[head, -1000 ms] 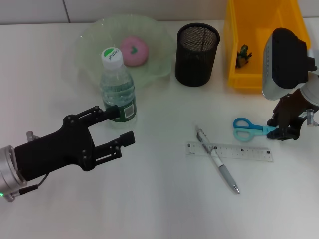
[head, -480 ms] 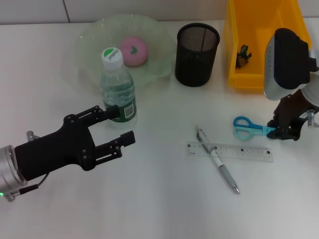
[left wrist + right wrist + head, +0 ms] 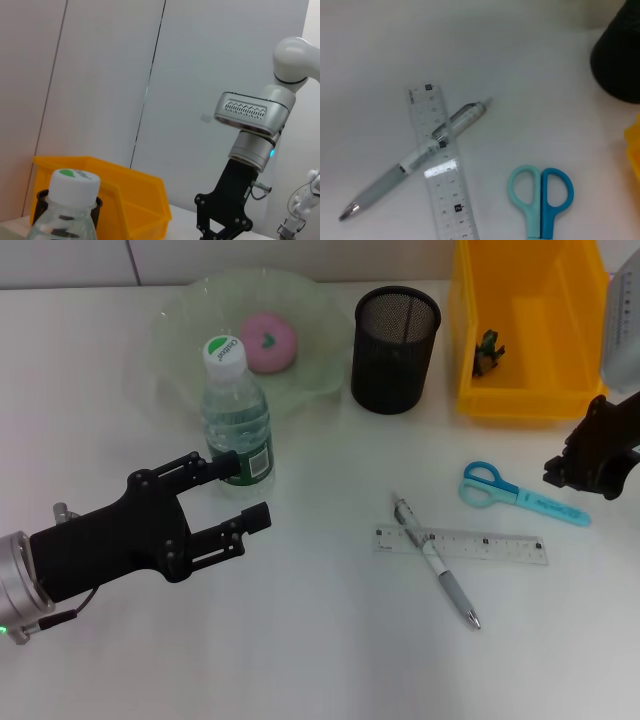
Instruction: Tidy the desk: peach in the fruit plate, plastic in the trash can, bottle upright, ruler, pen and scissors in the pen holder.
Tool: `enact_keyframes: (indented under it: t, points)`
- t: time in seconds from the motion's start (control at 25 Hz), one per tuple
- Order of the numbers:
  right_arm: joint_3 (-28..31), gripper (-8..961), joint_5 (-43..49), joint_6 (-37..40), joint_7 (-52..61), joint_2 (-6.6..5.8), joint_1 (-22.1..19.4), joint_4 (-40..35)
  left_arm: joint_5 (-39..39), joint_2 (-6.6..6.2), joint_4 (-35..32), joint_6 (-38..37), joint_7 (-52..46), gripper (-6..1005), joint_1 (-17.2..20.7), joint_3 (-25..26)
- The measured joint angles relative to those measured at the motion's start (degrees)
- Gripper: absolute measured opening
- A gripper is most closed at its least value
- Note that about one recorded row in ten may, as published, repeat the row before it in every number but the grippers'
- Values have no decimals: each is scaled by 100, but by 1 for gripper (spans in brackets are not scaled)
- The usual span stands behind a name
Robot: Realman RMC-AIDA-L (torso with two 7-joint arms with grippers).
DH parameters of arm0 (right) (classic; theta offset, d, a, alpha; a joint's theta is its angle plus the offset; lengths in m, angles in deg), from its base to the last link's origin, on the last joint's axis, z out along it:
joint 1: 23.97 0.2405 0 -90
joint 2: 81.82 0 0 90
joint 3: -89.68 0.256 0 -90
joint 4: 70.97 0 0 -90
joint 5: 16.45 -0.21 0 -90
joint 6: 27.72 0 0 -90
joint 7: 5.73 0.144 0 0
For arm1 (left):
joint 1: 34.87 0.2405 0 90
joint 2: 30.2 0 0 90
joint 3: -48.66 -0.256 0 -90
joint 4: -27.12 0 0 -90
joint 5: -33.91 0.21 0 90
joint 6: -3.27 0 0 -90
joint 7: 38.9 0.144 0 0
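The scissors (image 3: 518,492), blue and teal, lie flat on the table, with their handles (image 3: 540,192) in the right wrist view. My right gripper (image 3: 578,478) hangs nearly closed just behind the blades in the head view, holding nothing. The clear ruler (image 3: 462,544) lies over the pen (image 3: 435,562), and the two cross (image 3: 441,145). The bottle (image 3: 237,420) stands upright with its white cap on. My left gripper (image 3: 240,492) sits open just in front of it, not touching. The pink peach (image 3: 268,341) rests in the green fruit plate (image 3: 180,325). The black mesh pen holder (image 3: 395,337) stands beside it.
A yellow bin (image 3: 525,390) at the back right holds a small dark item (image 3: 489,350). In the left wrist view the bottle cap (image 3: 74,182) is close, with the right arm's gripper (image 3: 222,234) farther off.
My right gripper has risen and pulled right, off the scissors' blades. The scissors have shifted and turned a little and now lie free. The left arm has not moved.
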Motion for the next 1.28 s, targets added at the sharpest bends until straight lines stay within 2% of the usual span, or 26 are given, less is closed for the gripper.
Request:
enact_keyframes:
  t: [0.12,0.28,0.52,0.88,1.28]
  points:
    - [-13,52,93,37,44,8,17,9,0,0,0,-2,0,726,-3,0]
    - [-162,64,305,52,262,39,85,72,0,0,-3,-22,0,726,-7,0]
    - [-542,210,320,-184,340,44,60,249,0,0,-1,-27,11,726,-9,-12]
    - [-783,437,301,-633,365,60,132,665,0,0,0,-38,24,726,14,-18]
    - [-993,424,292,-865,511,59,146,795,0,0,0,-47,31,725,26,-18]
